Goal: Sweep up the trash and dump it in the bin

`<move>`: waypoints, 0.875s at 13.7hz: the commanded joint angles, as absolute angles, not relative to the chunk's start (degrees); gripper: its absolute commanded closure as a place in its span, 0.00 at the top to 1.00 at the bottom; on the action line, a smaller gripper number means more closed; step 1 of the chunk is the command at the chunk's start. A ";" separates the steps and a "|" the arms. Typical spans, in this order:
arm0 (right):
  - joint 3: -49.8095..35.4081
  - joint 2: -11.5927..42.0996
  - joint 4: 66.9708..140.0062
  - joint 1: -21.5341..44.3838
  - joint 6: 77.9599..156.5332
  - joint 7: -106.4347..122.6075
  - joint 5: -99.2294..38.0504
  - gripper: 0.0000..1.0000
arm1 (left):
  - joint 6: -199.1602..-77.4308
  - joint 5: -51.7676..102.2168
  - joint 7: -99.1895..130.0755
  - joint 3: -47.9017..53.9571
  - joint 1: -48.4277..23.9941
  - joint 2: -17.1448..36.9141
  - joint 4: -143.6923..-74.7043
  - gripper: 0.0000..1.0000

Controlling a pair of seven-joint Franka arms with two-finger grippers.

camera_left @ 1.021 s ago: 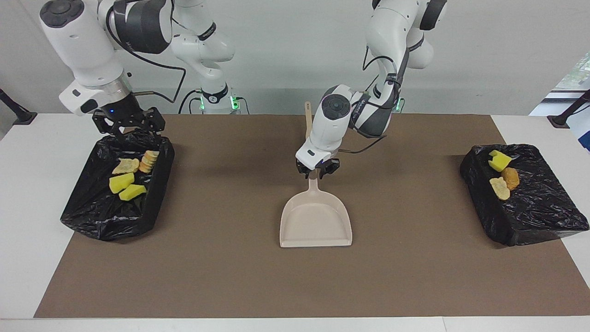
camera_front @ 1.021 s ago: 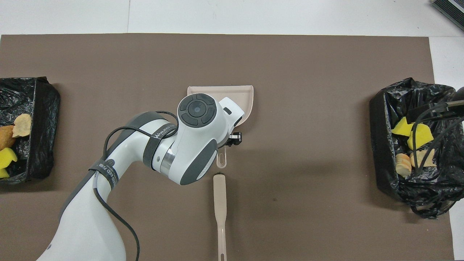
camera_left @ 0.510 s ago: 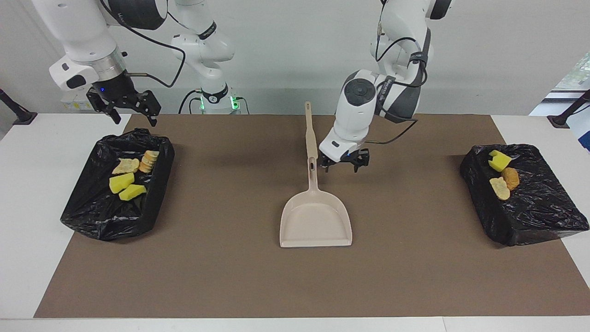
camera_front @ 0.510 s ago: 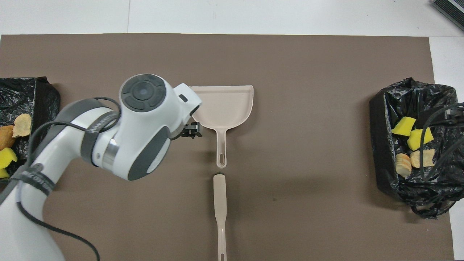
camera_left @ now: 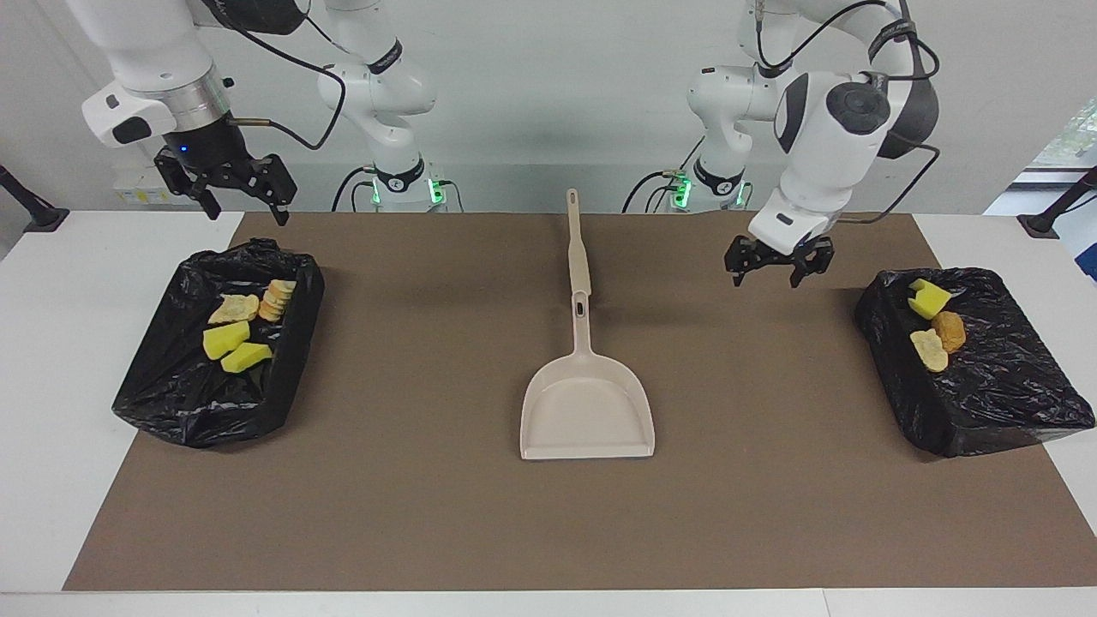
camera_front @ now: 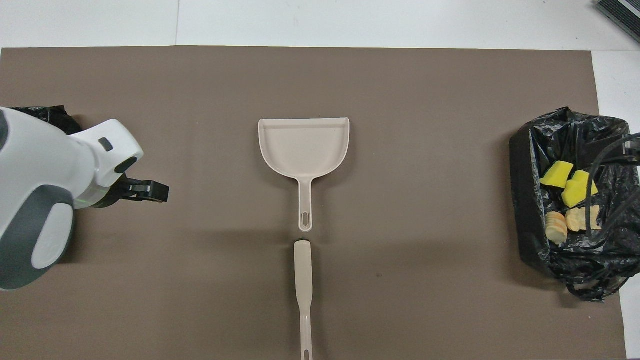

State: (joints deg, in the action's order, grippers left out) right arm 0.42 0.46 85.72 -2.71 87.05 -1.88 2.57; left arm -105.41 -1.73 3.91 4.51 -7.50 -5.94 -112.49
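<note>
A white table carries a brown mat (camera_left: 548,514) that covers most of its top, against a plain pale wall.

Nearest the robots, the brush (camera_left: 576,248) lies on the mat mid-table, its narrow handle pointing back toward them. It lies end to end with the dustpan (camera_left: 587,411), whose handle nearly meets it and whose empty scoop opens away from the robots. That tidy line, with nothing on the mat around it, suggests both tools have been put down because the sweeping is done.

The trash sits in two bins lined with black bags. The bin at the right arm's end (camera_left: 218,377) holds two yellow sponge chunks (camera_left: 236,347) and two bread pieces (camera_left: 255,304). The bin at the left arm's end (camera_left: 986,394) holds a yellow sponge bit (camera_left: 928,297) and two golden-brown pieces (camera_left: 938,338).

The right gripper (camera_left: 227,184) hangs above the table's edge just beside its bin, jaws spread and empty. The left gripper (camera_left: 778,261) hangs over the mat near its own bin, fingers likewise apart and holding nothing. Both read as clear of the tools, so the task looks essentially complete.
</note>
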 commanded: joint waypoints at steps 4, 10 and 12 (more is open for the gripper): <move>-0.35 0.18 86.21 -2.46 89.12 -5.61 1.85 1.00 | -91.52 -1.49 -6.49 5.10 -1.68 -7.82 -100.67 1.00; -2.37 -0.44 88.15 -2.46 90.62 -5.54 -0.44 1.00 | -80.69 -1.32 -6.94 4.83 -1.49 -0.89 -84.92 1.00; -2.37 -0.44 88.24 -2.46 90.62 -5.45 -0.26 1.00 | -80.33 0.69 -6.94 4.75 0.16 -0.62 -84.02 1.00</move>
State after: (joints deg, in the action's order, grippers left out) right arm -1.98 0.54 86.88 -2.00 90.06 -4.47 0.31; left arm -82.91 -1.04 -6.13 4.45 -1.84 -2.90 -87.91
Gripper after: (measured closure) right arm 0.000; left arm 0.000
